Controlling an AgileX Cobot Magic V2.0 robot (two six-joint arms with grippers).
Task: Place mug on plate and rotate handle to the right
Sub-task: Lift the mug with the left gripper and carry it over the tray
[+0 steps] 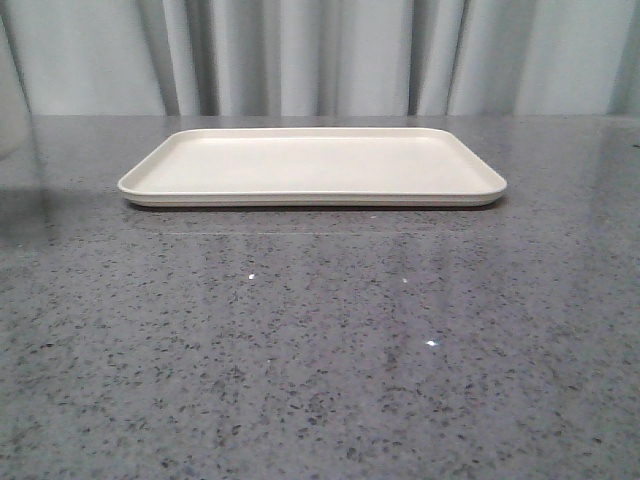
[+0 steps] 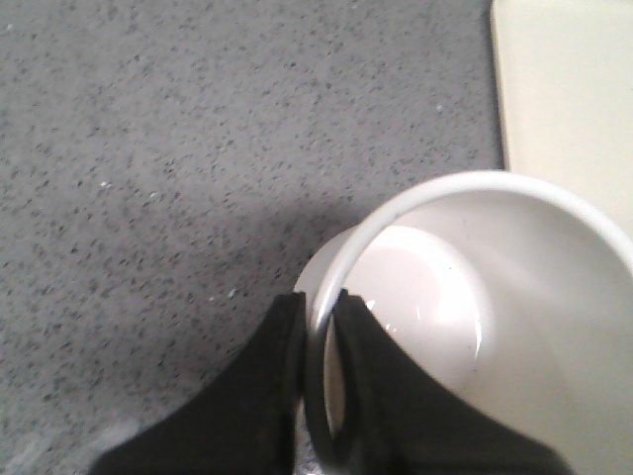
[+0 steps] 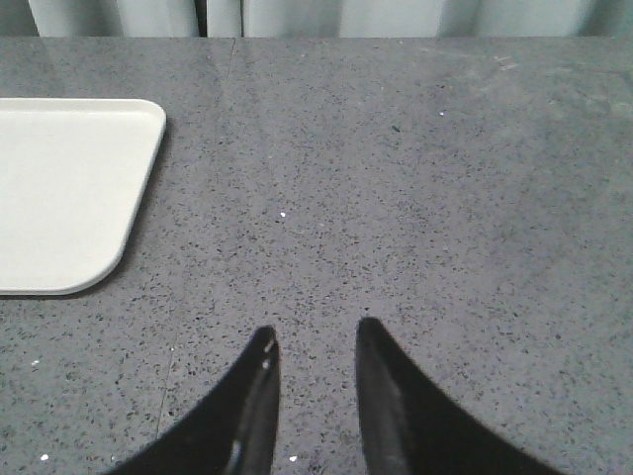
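The cream-white plate [image 1: 312,165] lies flat on the grey table, with nothing on it in the front view. In the left wrist view my left gripper [image 2: 318,307] is shut on the rim of the white mug [image 2: 475,327], one finger inside and one outside, and holds it above the table beside the plate's edge [image 2: 564,89]. A dark loop shows between the fingers; the handle and the smiley face cannot be made out. My right gripper [image 3: 315,341] is open and empty over bare table, to the right of the plate's corner [image 3: 69,188]. Neither gripper shows in the front view.
The speckled grey table [image 1: 320,350] runs from the front edge to a pale curtain [image 1: 320,55] at the back. A blurred pale shape [image 1: 15,100] stands at the far left edge of the front view.
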